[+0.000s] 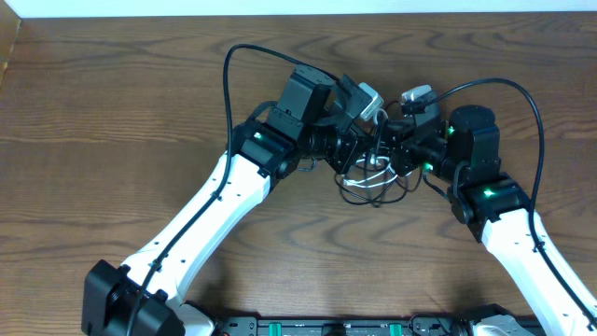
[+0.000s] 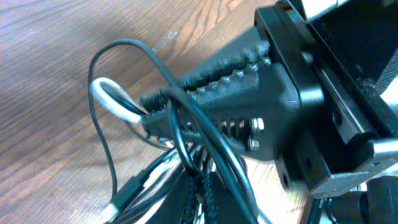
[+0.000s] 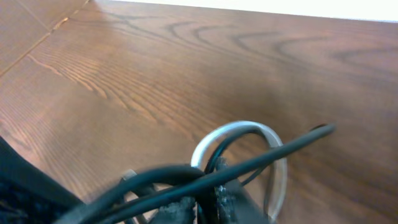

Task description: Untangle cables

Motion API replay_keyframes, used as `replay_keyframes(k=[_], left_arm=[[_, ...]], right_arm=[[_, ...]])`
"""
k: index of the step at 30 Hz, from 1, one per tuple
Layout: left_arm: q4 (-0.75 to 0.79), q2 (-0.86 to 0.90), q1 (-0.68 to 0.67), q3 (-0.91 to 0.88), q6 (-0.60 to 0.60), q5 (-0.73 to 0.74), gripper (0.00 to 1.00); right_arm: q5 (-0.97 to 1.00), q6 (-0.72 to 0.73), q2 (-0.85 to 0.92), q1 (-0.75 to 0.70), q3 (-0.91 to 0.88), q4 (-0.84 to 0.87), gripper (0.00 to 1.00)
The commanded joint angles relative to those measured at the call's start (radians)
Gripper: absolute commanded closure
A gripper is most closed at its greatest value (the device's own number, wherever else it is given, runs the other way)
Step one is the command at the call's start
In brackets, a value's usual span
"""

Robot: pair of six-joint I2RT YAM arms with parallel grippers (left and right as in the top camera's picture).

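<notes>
The cables (image 1: 366,189) hang in a tangle above the table's middle, between my two grippers. In the overhead view my left gripper (image 1: 364,149) and right gripper (image 1: 392,157) meet tip to tip over the tangle. In the left wrist view my left gripper (image 2: 199,194) is shut with black cable strands (image 2: 211,140) pinched in it. A white cable loop (image 2: 111,101) and a plug (image 2: 127,191) show beside it. In the right wrist view my right gripper (image 3: 206,202) is slightly open near a black cable (image 3: 280,150), with the white loop (image 3: 249,130) just beyond it.
The wooden table (image 1: 121,140) stretches out on all sides of the tangle. Thick black arm wires (image 1: 229,84) arch over both arms. The right gripper's ribbed finger (image 2: 217,99) fills the middle of the left wrist view.
</notes>
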Motion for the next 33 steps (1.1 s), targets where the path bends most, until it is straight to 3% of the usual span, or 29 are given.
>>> replay_keyframes(k=[1,9,11,13,15,20,26,33], left_arm=[[0.014,0.008,-0.016,0.0,-0.01,0.024,0.92],[0.048,0.008,-0.016,0.0,-0.062,0.04,0.92],[0.053,0.008,-0.016,0.0,-0.062,0.051,0.92],[0.054,0.008,-0.016,0.0,-0.062,0.05,0.92],[0.054,0.008,-0.016,0.0,-0.062,0.05,0.92],[0.054,0.008,-0.016,0.0,-0.061,0.05,0.92],[0.054,0.008,-0.016,0.0,-0.061,0.042,0.92],[0.054,0.008,-0.016,0.0,-0.061,0.042,0.92]], right_arm=[[-0.032,-0.004,-0.012,0.004,0.011,0.01,0.8],[-0.032,-0.003,-0.011,0.005,0.011,0.011,0.72],[-0.032,-0.003,-0.011,0.005,0.011,0.011,0.61],[-0.033,-0.003,-0.011,0.005,0.011,0.011,0.38],[-0.033,-0.003,-0.011,0.005,0.011,0.011,0.24],[-0.037,0.011,-0.012,0.005,0.011,0.013,0.09],[-0.13,0.015,-0.012,0.005,0.011,0.034,0.01],[-0.311,0.027,-0.012,0.005,0.011,0.052,0.01]])
